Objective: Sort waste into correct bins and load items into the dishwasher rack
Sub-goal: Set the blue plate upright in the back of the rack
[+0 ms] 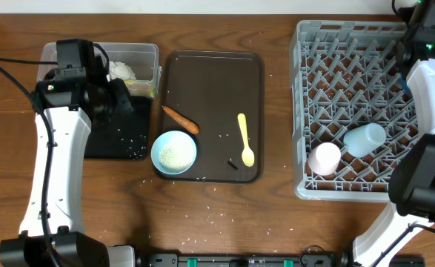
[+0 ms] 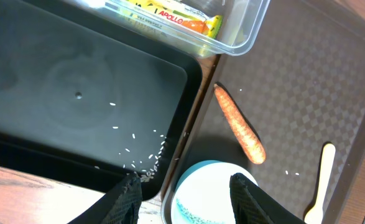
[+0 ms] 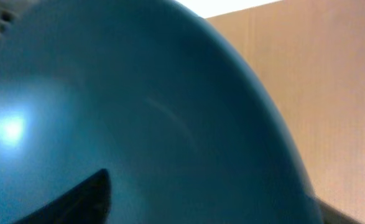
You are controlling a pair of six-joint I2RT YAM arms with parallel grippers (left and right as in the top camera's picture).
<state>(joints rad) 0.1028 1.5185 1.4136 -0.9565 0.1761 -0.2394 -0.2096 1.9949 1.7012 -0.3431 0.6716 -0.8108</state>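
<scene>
My left gripper (image 2: 185, 202) is open and empty, hovering over the edge between the black tray (image 2: 58, 81) and the small pale bowl (image 2: 207, 193), which holds rice. Rice grains (image 2: 148, 163) lie in the black tray. The carrot piece (image 2: 239, 123) and yellow spoon (image 1: 244, 139) lie on the brown tray (image 1: 213, 67). The clear tub (image 1: 139, 52) holds the tissue (image 1: 122, 70) and the wrapper (image 2: 170, 15). My right gripper (image 1: 417, 41) is over the rack (image 1: 350, 74), opening at the dark blue plate (image 3: 138, 124). The pink cup (image 1: 324, 158) and light blue cup (image 1: 365, 139) lie in the rack.
Loose rice grains (image 1: 217, 219) are scattered on the wooden table in front of the brown tray. The bowl (image 1: 174, 152) sits at the brown tray's front left corner, right beside the black tray (image 1: 113, 141). The left arm covers part of the tub.
</scene>
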